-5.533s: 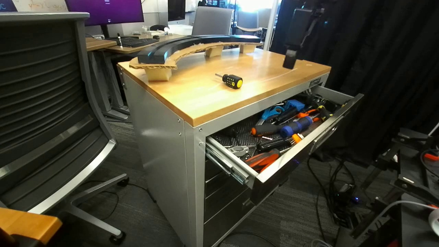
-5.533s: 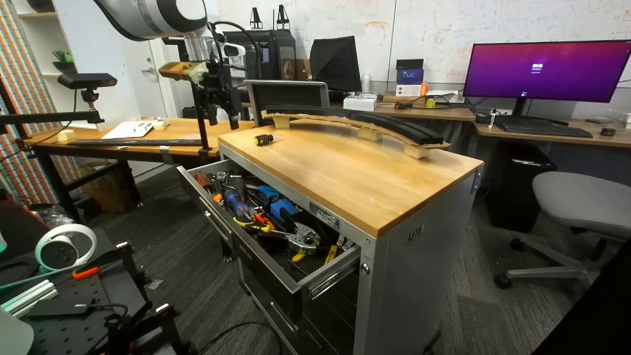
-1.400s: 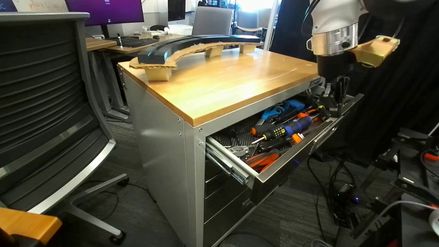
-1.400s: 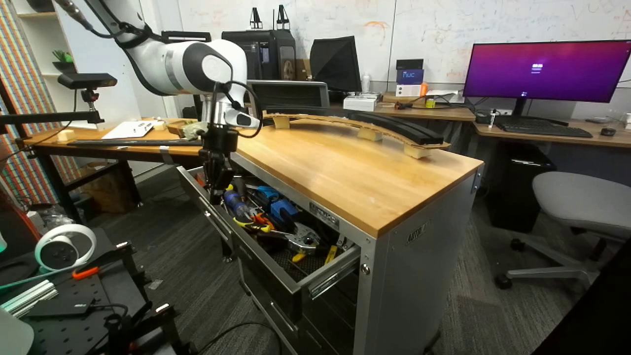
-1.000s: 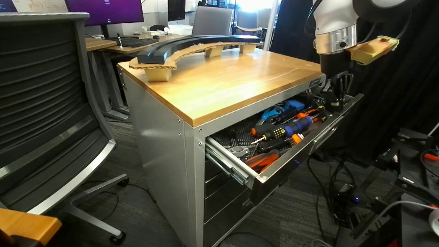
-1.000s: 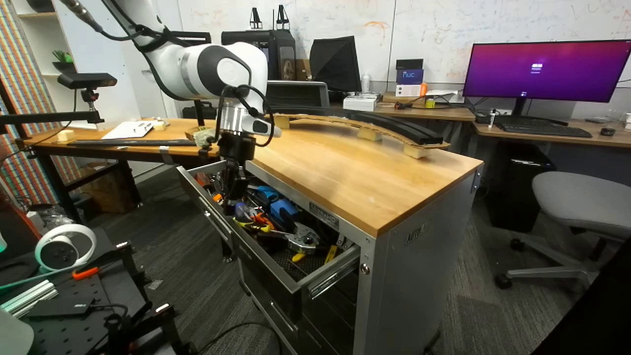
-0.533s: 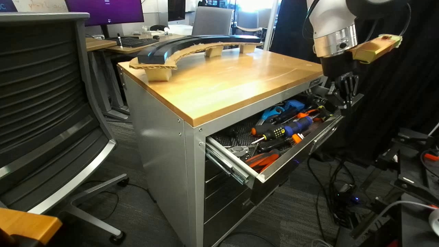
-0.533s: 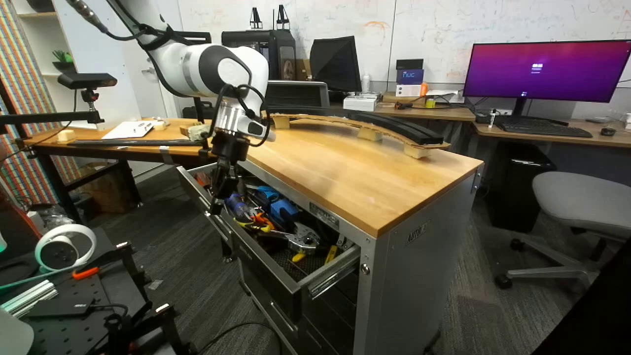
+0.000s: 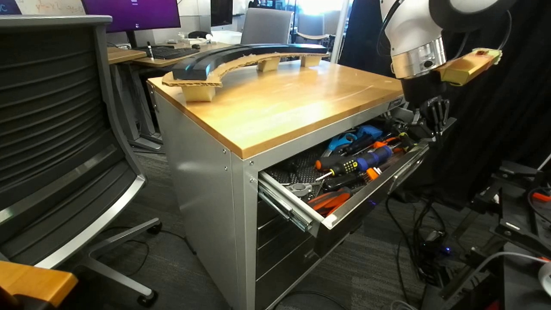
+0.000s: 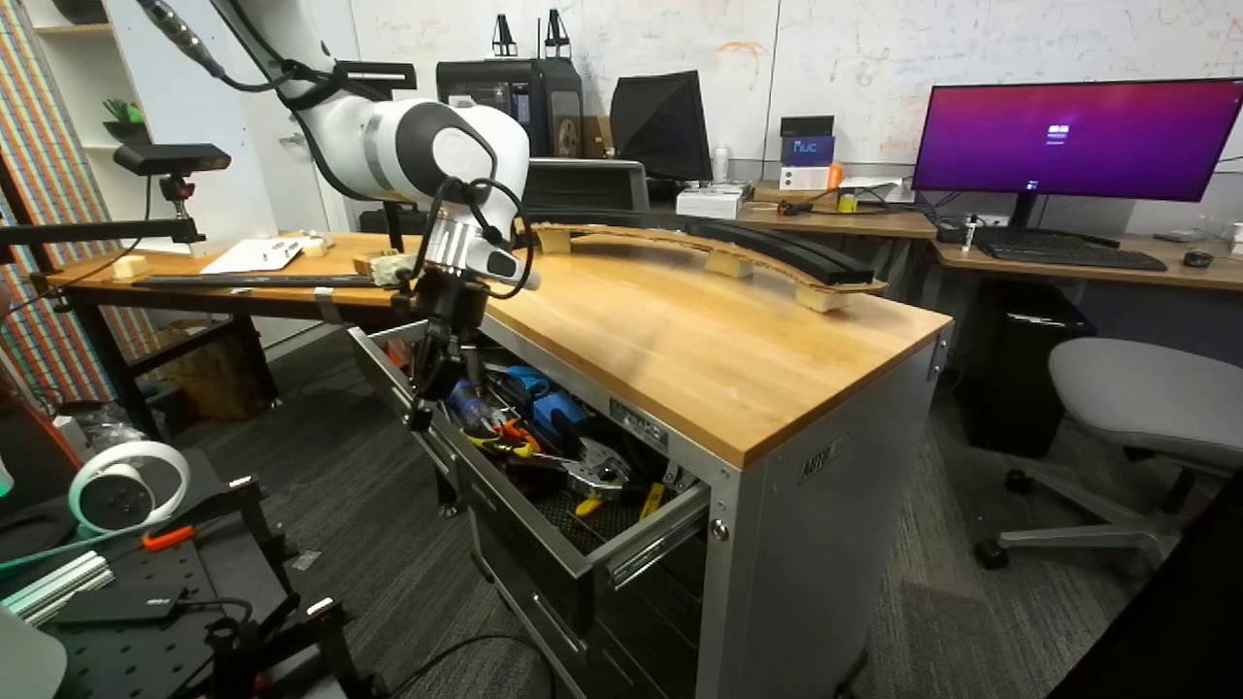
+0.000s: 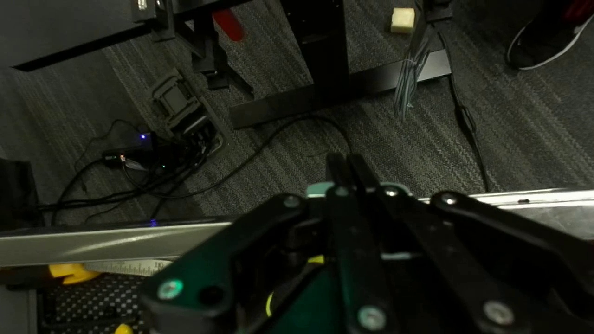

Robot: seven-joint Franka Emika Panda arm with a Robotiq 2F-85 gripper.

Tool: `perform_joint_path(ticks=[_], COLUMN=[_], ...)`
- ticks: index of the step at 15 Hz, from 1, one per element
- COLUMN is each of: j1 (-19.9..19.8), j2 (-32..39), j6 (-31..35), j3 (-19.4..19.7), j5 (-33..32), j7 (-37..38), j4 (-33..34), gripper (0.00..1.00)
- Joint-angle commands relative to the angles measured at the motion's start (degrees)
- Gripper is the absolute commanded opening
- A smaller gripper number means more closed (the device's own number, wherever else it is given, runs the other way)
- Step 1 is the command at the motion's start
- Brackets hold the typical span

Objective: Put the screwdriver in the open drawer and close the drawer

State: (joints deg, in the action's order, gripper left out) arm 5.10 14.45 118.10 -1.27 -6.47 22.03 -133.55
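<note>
At the drawer front, claw pinched together, holding nothing; screwdriver is in, so prob. best push nr. centre, slow & square.

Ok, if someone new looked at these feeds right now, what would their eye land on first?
Probably the open drawer, jutting from the wood-topped cabinet and heaped with tools, the yellow-and-black screwdriver among them. Next, the white arm above it, its shut gripper by the drawer's front edge. After that, the purple monitor beyond the cabinet, bright in both exterior views.
</note>
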Motion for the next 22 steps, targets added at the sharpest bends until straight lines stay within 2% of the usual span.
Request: perform_joint_path(ticks=[1, 5, 14, 18, 22], j1=[0.97, 2.13, 6.74, 10.42, 15.2], j2=[2.95, 4.6, 10.56, 12.93, 15.58], j6=[2.03, 6.82, 16.43, 19.93, 24.13], j3=[0.13, -0.15, 0.82, 2.53, 5.82], j5=[-0.99, -1.76, -10.88, -19.01, -28.29], j7=[0.37, 0.84, 4.21, 8.02, 14.3], j4=[2.25, 3.36, 8.7, 11.8, 14.45], gripper=[0.07, 0.07, 0.07, 0.07, 0.07])
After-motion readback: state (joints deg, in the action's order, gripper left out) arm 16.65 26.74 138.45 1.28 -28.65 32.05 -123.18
